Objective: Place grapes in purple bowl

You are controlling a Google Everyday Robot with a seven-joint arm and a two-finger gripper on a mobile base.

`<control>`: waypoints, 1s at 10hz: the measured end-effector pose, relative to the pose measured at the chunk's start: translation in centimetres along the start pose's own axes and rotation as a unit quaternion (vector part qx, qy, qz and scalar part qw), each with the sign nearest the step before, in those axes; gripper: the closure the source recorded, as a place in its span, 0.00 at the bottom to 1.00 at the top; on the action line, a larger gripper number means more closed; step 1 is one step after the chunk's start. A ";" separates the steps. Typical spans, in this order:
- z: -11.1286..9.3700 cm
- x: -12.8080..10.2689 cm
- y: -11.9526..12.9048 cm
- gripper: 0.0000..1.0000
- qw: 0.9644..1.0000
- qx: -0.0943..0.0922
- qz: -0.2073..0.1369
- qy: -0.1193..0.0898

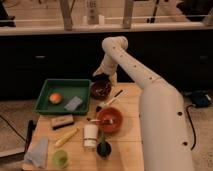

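The purple bowl (101, 89), small, dark and brownish, stands at the back of the wooden table (127, 107), right of the green tray. My gripper (105, 76) hangs just above the bowl's far rim, apart from it, with its two pale fingers spread and nothing between them. The bowl's inside is dark. I cannot make out the grapes in it, and they show nowhere else on the table.
A green tray (44, 105) holds a round orange fruit (55, 97) and a grey packet (73, 103). An orange-red bowl (109, 120) with a utensil sits mid-table. In front are a white cup (90, 135), a small green plant in a dark pot (103, 148), a green cup (60, 158) and a blue cloth (37, 151).
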 end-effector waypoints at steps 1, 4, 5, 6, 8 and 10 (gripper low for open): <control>0.0 0.0 0.0 0.20 1.000 0.005 -0.001 -0.005; 0.1 0.0 0.1 0.20 1.000 0.001 -0.004 -0.011; 0.1 -0.1 0.0 0.20 1.000 0.001 -0.004 -0.011; 0.0 0.0 0.1 0.20 1.000 0.001 -0.004 -0.011; 0.0 0.0 0.1 0.20 1.000 0.001 -0.003 -0.011; 0.2 -0.1 0.1 0.20 1.000 0.000 -0.004 -0.013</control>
